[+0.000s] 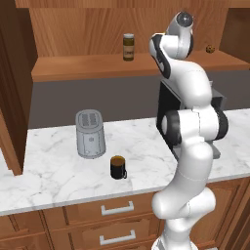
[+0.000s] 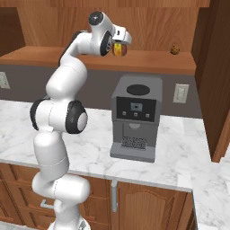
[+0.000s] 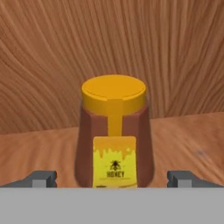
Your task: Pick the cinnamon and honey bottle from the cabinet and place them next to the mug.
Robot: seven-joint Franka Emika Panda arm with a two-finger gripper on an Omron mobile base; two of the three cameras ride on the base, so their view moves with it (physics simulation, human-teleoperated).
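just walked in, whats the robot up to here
The robot has reached up to the cabinet shelf, its open hand lined up on the honey bottle, fingertips either side, not yet closed. The cinnamon stands on the shelf, and the mug sits on the counter by the toaster.

A grey metal toaster (image 1: 90, 134) stands upright at centre left of the left base view on the white marbled surface (image 1: 49, 171). Below it, along the bottom, run wooden drawer fronts (image 1: 83, 229) with silver handles (image 1: 117, 209). In the right base view a grey coffee machine (image 2: 134, 117) sits mid-frame on the same surface, a white wall outlet (image 2: 180, 93) just right of it, another outlet (image 2: 4, 80) at the left edge. A small brown round item (image 2: 174, 49) lies at upper right.
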